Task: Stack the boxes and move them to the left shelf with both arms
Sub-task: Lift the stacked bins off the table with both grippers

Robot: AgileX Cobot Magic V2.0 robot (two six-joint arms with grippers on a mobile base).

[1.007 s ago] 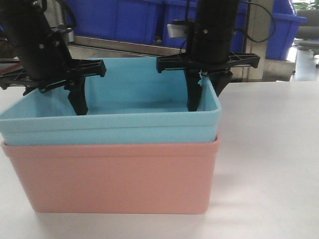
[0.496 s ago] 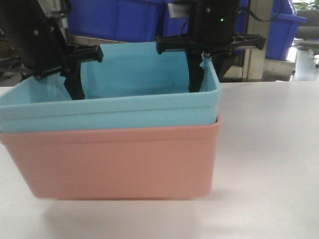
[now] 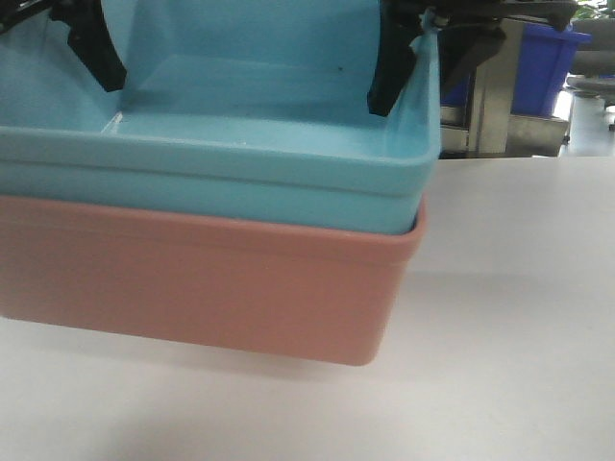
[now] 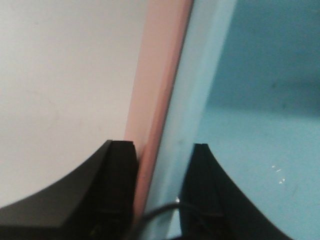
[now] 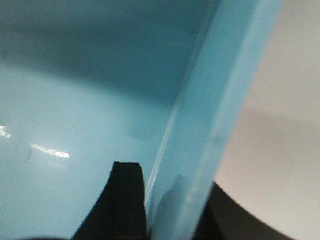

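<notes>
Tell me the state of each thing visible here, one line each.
Light blue tub: nested inside the pink one, empty, tilted.
Pink tub: under the blue one, apparently lifted off the table.
Left gripper: fingers shut on the pink and blue walls together.
Right gripper: fingers shut across the blue tub's wall.
Dark blue bin: standing behind, contents hidden.

The left gripper (image 4: 160,155) clamps the side walls of two nested tubs: one black finger outside the pink tub (image 4: 157,75), the other inside the blue tub (image 4: 260,150). White table (image 4: 65,75) lies beside them.
</notes>
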